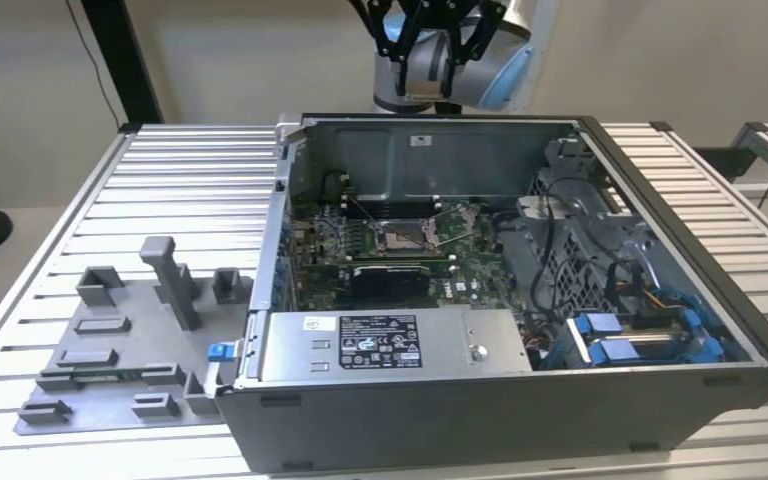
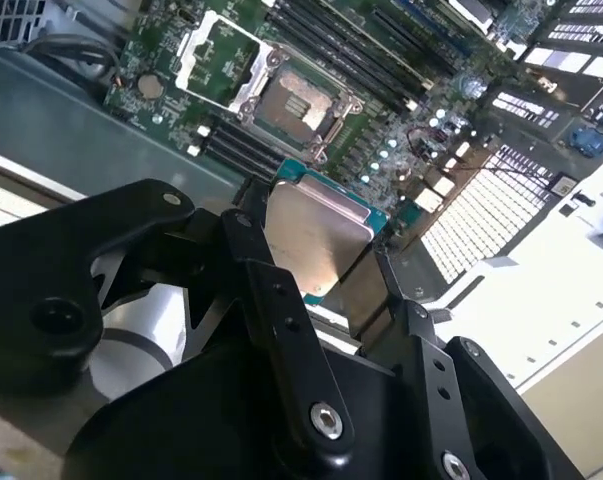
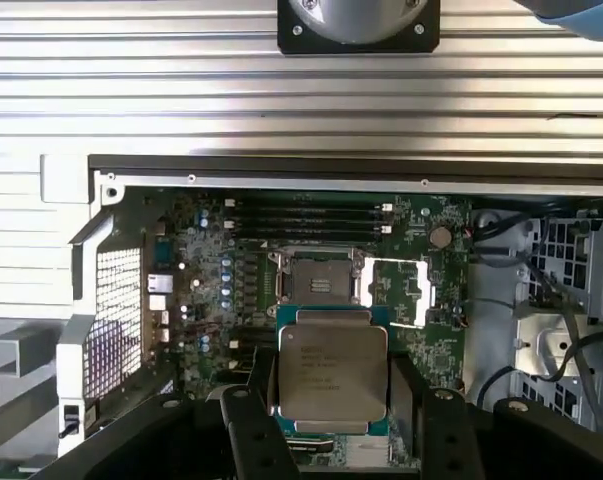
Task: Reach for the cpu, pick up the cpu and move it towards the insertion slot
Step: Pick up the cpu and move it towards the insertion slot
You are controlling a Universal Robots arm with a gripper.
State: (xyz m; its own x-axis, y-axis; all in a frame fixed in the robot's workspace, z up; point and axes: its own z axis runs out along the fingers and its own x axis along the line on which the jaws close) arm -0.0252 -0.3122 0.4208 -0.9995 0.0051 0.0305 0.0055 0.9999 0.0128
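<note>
While the arm hangs high above the open computer case [image 1: 518, 300] in the exterior view, the gripper [image 3: 331, 400] has its 2 black fingers [image 2: 281, 300] closed onto the cpu [image 3: 329, 372], pressing against opposite edges of the chip. In both wrist views the cpu [image 2: 316, 235] shows a silvery metal top and a thin teal rim, and it sits level between the fingertips, lifted clear of the board below. The insertion slot [image 3: 319, 277] lies on the green motherboard [image 3: 206, 250] inside the case, a square metal-framed socket with its centre exposed, and its load plate [image 3: 399, 293] is swung open and lies just beside it. In the first wrist view the held chip appears just next to the slot, partly overlapping the board area adjacent to it, but apart from it in height. In the exterior view the slot [image 1: 399, 237] is near the middle of the case floor, with a black rectangular panel [image 1: 391, 280] just beside it. A grey fixture plate [image 1: 117, 350] carrying several upright blocks rests on the ribbed metal table [image 1: 197, 180] on the exterior view's left of the case.
</note>
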